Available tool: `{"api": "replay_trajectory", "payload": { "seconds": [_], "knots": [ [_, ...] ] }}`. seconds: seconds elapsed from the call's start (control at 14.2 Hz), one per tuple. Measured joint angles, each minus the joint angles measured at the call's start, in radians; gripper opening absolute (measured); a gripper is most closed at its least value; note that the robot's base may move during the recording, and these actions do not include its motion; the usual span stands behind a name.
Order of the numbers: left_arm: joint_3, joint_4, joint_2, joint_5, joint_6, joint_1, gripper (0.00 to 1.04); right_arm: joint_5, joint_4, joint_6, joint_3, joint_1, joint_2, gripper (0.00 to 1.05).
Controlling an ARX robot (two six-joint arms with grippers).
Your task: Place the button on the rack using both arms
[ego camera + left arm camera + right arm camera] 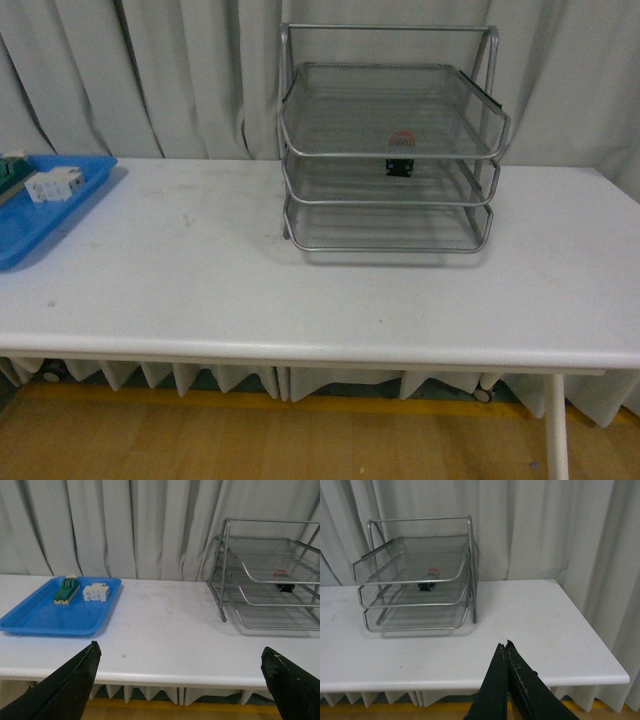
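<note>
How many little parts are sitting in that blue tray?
2. A green-and-cream component lies toward the back of the blue tray, and a white blocky component sits beside it. The front view cuts off part of the tray, but the left wrist view shows all of it.

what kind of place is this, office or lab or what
Most likely a robot test or lab setup, not a working office: a bare white table backed by plain grey curtains, holding only a wire rack with a red-capped button in it and a blue tray of small components.
</note>
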Motion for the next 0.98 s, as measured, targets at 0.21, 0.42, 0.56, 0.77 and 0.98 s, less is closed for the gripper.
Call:
{"api": "replay_trajectory", "payload": {
  "seconds": [0.21, 0.42, 0.56, 0.77, 0.98],
  "knots": [
    [0.000, 0.000, 0.000, 0.000, 0.000, 0.000, 0.98, 0.000, -0.051, 0.000, 0.000, 0.000, -0.060, 0.02],
    [0.000, 0.000, 0.000, 0.000, 0.000, 0.000, 0.98, -0.001, -0.181, 0.000, 0.001, 0.000, -0.153, 0.02],
    [0.000, 0.000, 0.000, 0.000, 0.000, 0.000, 0.98, 0.001, -0.261, 0.000, 0.001, 0.000, -0.256, 0.02],
    [0.000, 0.000, 0.000, 0.000, 0.000, 0.000, 0.98, 0.000, -0.258, 0.000, 0.001, 0.000, -0.259, 0.02],
    [0.000, 0.000, 0.000, 0.000, 0.000, 0.000, 0.98, 0.000, -0.259, 0.000, 0.001, 0.000, -0.259, 0.02]
  ]
}}
